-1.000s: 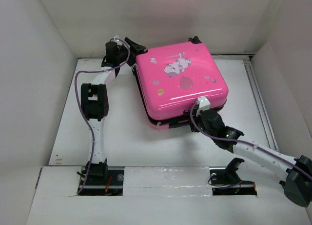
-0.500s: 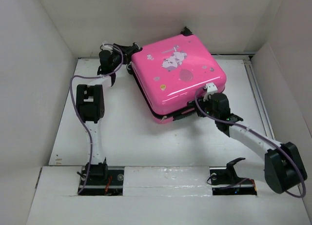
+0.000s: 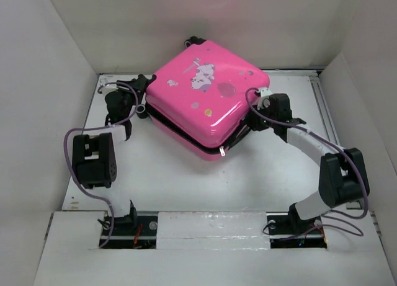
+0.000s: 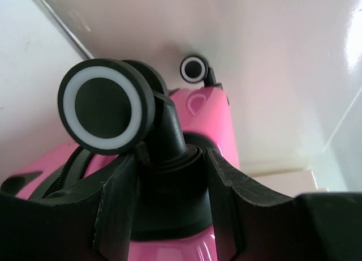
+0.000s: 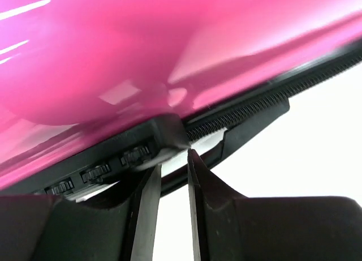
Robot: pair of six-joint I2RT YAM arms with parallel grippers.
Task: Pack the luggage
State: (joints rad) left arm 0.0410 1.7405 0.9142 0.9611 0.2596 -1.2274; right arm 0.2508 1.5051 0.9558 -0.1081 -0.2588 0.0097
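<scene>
Up top, finds the luggage (image 3: pixel 205 100) shut and lying flat on the white table (image 3: pixel 155 174), printed pink shell upward, set toward the back wall (image 3: pixel 186 25) and turned so that one corner points at the near edge. Shows a black zipper seam (image 3: pixel 177 131) along the two near sides, with a small zipper pull (image 3: pixel 222 152) hanging at the near corner. Meets the left gripper (image 3: pixel 142 100) at the case's left corner and the right gripper (image 3: pixel 248 125) at its right-hand side, just by the seam. From the left wrist, looks up at a black wheel (image 4: pixel 107 105) with a white ring, close and large, and past it at a second wheel (image 4: pixel 194 68) farther along the pink edge. Has the left gripper's fingers (image 4: pixel 116 210) pressed in from both sides on the black caster mount (image 4: pixel 169 182) under the near wheel, clamped on it. From the right wrist, looks along the glossy pink shell to the zipper teeth (image 5: pixel 266 102) and a black lock block (image 5: pixel 113 153) with three small dials. Shows the right gripper's fingers (image 5: pixel 147 210) nearly together, only a thin slit of white table and black carry handle between them, tips right under the end of the lock block and beside the white table showing behind the handle. Cannot tell whether those tips pinch the handle, touch the block or hold nothing.
</scene>
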